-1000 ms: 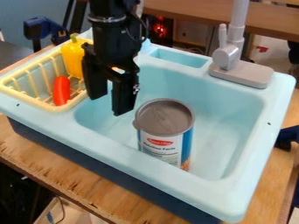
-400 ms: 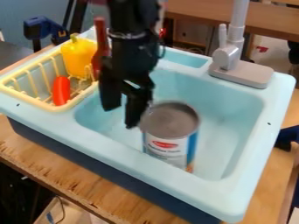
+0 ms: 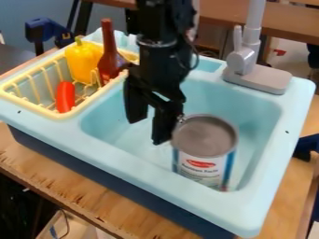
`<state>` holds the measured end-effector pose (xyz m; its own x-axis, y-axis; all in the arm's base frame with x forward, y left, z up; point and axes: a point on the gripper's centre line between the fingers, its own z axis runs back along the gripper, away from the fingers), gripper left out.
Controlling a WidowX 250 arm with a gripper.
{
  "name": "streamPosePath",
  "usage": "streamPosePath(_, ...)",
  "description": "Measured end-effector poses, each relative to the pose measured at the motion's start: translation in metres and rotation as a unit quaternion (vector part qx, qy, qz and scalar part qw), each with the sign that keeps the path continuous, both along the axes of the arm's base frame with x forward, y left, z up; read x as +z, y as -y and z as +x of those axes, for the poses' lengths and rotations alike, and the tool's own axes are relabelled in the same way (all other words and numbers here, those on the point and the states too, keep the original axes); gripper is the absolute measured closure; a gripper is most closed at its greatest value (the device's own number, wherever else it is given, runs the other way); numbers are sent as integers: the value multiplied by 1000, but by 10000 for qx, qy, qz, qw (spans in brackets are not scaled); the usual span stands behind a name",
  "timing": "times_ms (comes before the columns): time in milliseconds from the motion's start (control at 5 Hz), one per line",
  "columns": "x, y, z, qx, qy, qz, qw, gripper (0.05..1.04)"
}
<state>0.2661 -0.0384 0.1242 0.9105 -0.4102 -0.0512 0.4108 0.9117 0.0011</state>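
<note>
Two fingers [image 3: 164,125], parted wide, are moving with the upright can [image 3: 204,158] as it is sliding towards the sink's [image 3: 124,159] right wall, seemingly advancing the work by pushing, not gripping.

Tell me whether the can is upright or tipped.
Upright: the can stands in the sink, its round gray top facing up and its printed side below.

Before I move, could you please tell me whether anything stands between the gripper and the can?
Nothing visible stands in the way: the gripper hangs right beside the can, close to its gray lid.
</note>
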Motion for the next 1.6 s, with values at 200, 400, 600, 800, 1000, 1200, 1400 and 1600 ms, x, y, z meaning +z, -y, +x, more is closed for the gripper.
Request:
streamPosePath(200, -1, 7, 3, -56, 111, -84, 9999, 84)
streamPosePath(400, -1, 11, 3, -9, 154, -201, 9997, 84)
streamPosePath(600, 4, 6, -5, 445, 78, -66, 9990, 84)
streamPosePath(800, 14, 2, -11, 673, 88, 2, 9977, 84)
streamPosePath(1000, 27, -7, -19, 974, 82, 261, 9949, 84)
streamPosePath(1200, 49, -18, -19, 1170, 81, 362, 9924, 84)
streamPosePath(1400, 71, -20, -25, 1226, 0, 98, 9924, 84)
streamPosePath(1600, 88, -18, -24, 1098, -238, -155, 9936, 84)
